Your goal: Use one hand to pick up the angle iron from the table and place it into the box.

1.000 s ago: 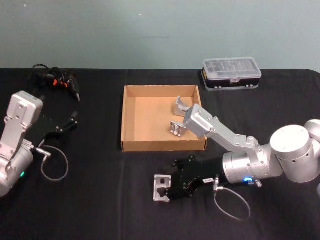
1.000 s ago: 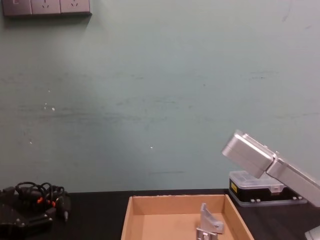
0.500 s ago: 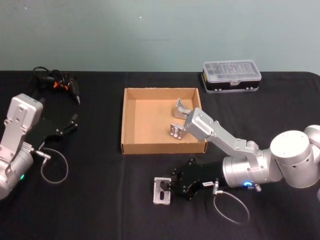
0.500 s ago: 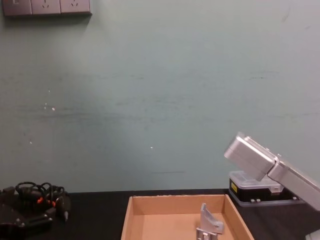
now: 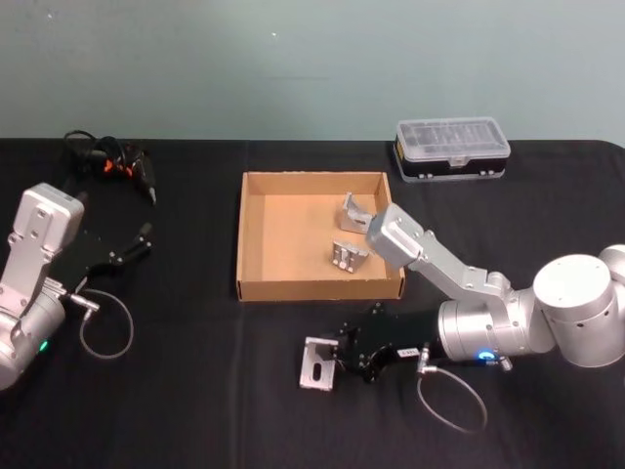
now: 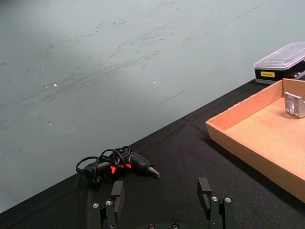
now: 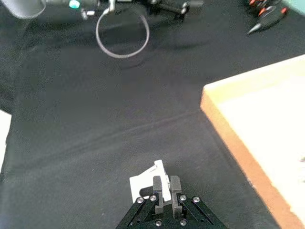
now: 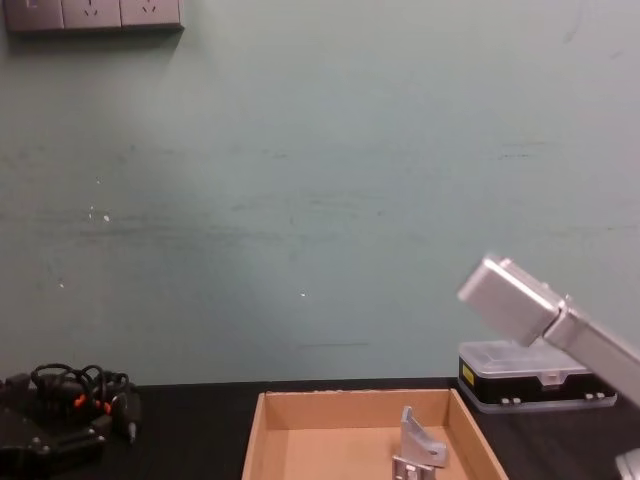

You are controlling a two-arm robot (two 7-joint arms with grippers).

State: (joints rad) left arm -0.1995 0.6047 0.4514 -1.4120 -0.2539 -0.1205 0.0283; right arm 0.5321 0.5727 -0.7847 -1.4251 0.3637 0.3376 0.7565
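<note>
Your right gripper (image 5: 337, 362) is clamped on the angle iron (image 5: 316, 363), the bracket pinched upright between its fingers low over the black table (image 5: 195, 391), in front of the cardboard box (image 5: 256, 284). Two other brackets (image 5: 350, 234) already lie inside the box near its right wall. Lift straight up first, until the bracket clears the box's near wall, then carry it forward over bare cardboard on the left of the floor, away from the pieces already there, and lower before you release. The grip looks narrow, on one flange only, so move smoothly to keep the piece from swinging.

The right wrist view gives you what the head view cannot: the fingers (image 7: 174, 185) closed either side of the bracket's edge. The left wrist view shows the left gripper (image 6: 164, 202) parked at the table's left with its fingers spread apart and holding nothing, a tangle of cable (image 6: 112, 163) beyond it. The chest view shows the box from the side.
</note>
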